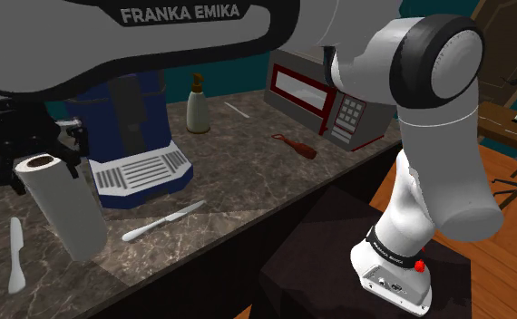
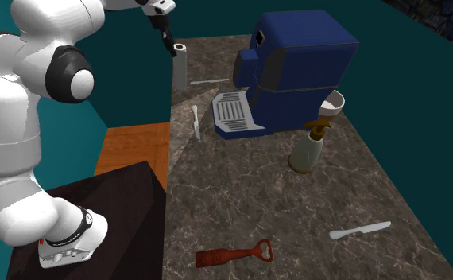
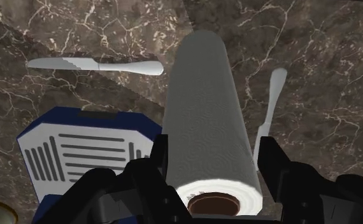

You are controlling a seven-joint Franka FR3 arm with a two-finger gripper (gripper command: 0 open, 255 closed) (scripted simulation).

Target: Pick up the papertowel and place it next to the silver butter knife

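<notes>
One roll (image 1: 62, 208) stood upright on counter (image 1: 248, 172), long axis vertical, top directly under gripper (image 3: 215, 146), which straddled it; clamped or not, could not tell. Knife (image 1: 161, 220) lay flat nearby.

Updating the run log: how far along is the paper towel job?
Done: the approach; the tool sits at the top end of the paper towel roll. In hand: the grasp; I can't tell whether it grips yet, and the roll looks to stand on the counter. Left: lift and place. One knife lies at the shoulder view's lower left, a second knife in front of the blue machine.
</notes>
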